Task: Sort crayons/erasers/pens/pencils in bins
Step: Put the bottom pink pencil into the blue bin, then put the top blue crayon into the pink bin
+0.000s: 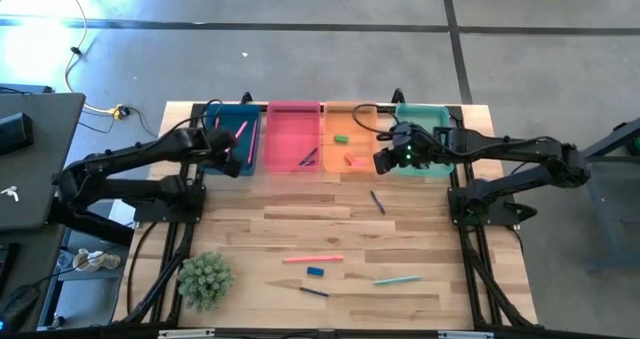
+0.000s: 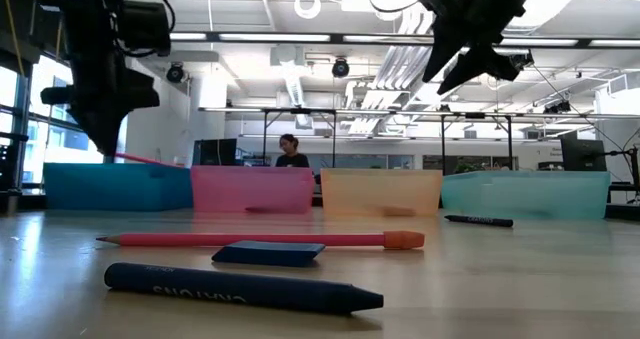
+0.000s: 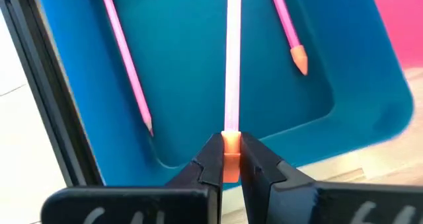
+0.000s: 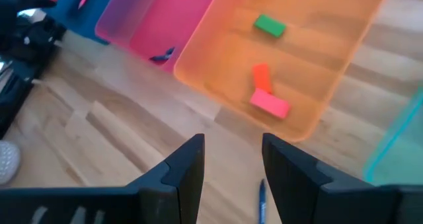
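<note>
My left gripper [image 3: 230,154] hangs over the dark blue bin [image 1: 250,114] and is shut on a pink pencil [image 3: 232,59]. Two more pink pencils [image 3: 125,59] lie on this bin's floor. My right gripper [image 4: 231,158] is open above the bare wood by the orange bin's [image 4: 310,128] near edge, touching nothing. The orange bin holds a green eraser [image 4: 269,25] and two pink-red blocks [image 4: 268,104]. A blue eraser [image 1: 315,271] lies on the table beside a pink pencil [image 1: 313,260]. The pink bin [image 1: 290,129] holds a dark blue stick [image 4: 162,55]. My left gripper pinches the pink pencil by its orange eraser end [image 3: 230,143] between the two fingertips [image 3: 213,159]. The pencil sticks straight out ahead of the fingers. It is lifted clear, above the blue bin's floor [image 3: 192,65].
Loose on the near half of the table lie a blue pen [image 1: 377,201], a dark crayon [image 1: 313,291] and a teal stick [image 1: 397,279]. A small green plant [image 1: 205,279] stands at the near left. The teal bin [image 1: 425,114] is at the far right. A person [image 2: 290,151] is in the room behind.
</note>
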Controlling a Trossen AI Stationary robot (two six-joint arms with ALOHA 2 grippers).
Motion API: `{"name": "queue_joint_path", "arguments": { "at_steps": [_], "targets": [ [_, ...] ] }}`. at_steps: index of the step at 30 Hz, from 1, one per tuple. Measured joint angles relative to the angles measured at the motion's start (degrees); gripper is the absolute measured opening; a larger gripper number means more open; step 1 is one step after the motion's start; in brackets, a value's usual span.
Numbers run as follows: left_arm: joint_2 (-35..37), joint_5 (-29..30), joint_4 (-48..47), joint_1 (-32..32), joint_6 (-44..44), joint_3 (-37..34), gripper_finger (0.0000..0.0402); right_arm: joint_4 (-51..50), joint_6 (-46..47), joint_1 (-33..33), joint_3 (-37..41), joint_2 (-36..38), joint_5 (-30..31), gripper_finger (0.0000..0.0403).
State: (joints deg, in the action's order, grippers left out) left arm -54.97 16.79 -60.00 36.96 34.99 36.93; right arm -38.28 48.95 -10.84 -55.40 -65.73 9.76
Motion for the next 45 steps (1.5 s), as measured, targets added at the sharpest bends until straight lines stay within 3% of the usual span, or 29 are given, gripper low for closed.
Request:
{"name": "queue_joint_path", "arguments": {
  "at_steps": [10,20,39,45],
  "targets": [
    [-6.71,-0.09,8.55,3.44,-3.27,-0.01,0.0015,-0.02,4.04,5.43,0.00,0.00,1.29,0.0144],
    [-12.18,-4.51,9.95,9.20,-8.49,0.00,0.0022,-0.04,7.37,11.47,0.00,-2.18,0.67,0.0144],
    [-14.04,-5.94,10.52,12.65,-13.69,0.00,0.0101,-4.29,14.25,16.91,0.00,-14.56,0.54,0.0144],
    [-14.04,-6.73,10.27,13.45,-15.41,0.24,0.0143,-4.41,13.80,17.01,0.00,-18.87,-3.69,0.0144]
  ]
}}
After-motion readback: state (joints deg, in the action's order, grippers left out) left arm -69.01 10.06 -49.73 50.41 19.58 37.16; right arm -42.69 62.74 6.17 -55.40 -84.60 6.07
